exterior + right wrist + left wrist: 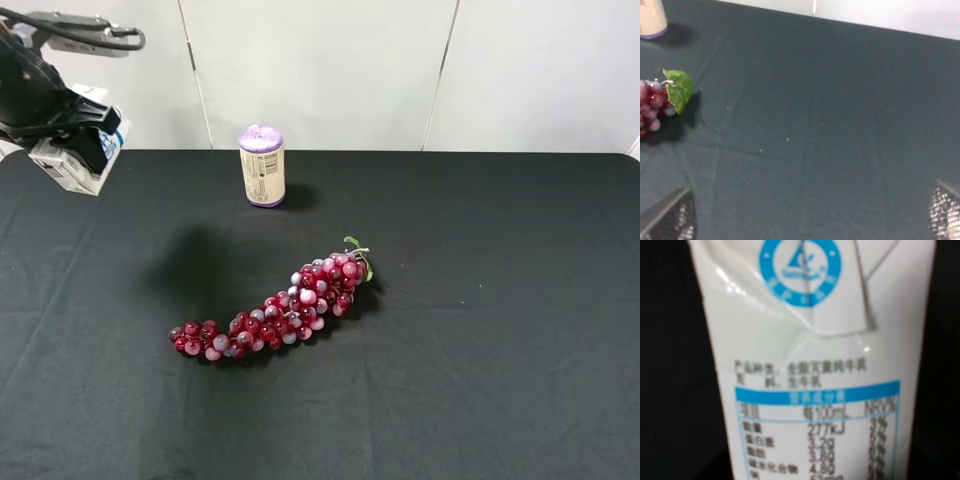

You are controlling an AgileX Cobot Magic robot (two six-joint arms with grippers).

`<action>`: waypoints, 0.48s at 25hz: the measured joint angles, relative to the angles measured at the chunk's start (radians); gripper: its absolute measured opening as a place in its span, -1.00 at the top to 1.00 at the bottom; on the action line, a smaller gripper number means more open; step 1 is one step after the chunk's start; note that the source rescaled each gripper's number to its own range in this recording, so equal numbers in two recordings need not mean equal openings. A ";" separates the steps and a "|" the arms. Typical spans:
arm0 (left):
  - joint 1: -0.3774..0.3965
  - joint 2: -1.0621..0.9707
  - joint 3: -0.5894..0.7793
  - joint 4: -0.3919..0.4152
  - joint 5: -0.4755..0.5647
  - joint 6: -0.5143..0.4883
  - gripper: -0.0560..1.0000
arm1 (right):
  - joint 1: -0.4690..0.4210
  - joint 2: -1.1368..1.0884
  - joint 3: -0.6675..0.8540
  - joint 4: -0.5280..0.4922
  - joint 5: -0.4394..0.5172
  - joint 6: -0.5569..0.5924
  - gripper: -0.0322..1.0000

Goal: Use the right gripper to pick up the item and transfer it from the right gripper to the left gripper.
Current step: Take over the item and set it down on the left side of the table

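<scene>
Exterior high: carton [72, 166] in left end effector [88, 143].

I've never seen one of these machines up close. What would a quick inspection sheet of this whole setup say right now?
Surface: black cloth table, creased.
Job's things: white carton held off the table, at far left.
Clutter: purple-topped can upright; red grape bunch lying mid-table.
Grippers: left gripper shut on the carton; right gripper open, holding nothing, above bare cloth.
Cables: black cable on the left arm.
Surroundings: white wall panels behind.
</scene>
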 joint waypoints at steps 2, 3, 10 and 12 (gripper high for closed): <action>0.000 0.022 0.000 0.000 -0.003 0.000 0.89 | 0.000 0.000 0.000 0.000 0.000 0.000 -0.99; 0.000 0.034 0.000 0.000 -0.004 0.000 0.89 | 0.000 0.000 0.000 0.000 0.000 0.000 -0.99; 0.004 0.122 0.000 -0.001 -0.034 0.000 0.89 | 0.000 0.000 0.000 0.000 0.000 0.000 -0.99; 0.010 0.146 -0.001 -0.001 -0.042 0.001 0.89 | 0.000 0.000 0.000 0.000 0.000 0.000 -0.99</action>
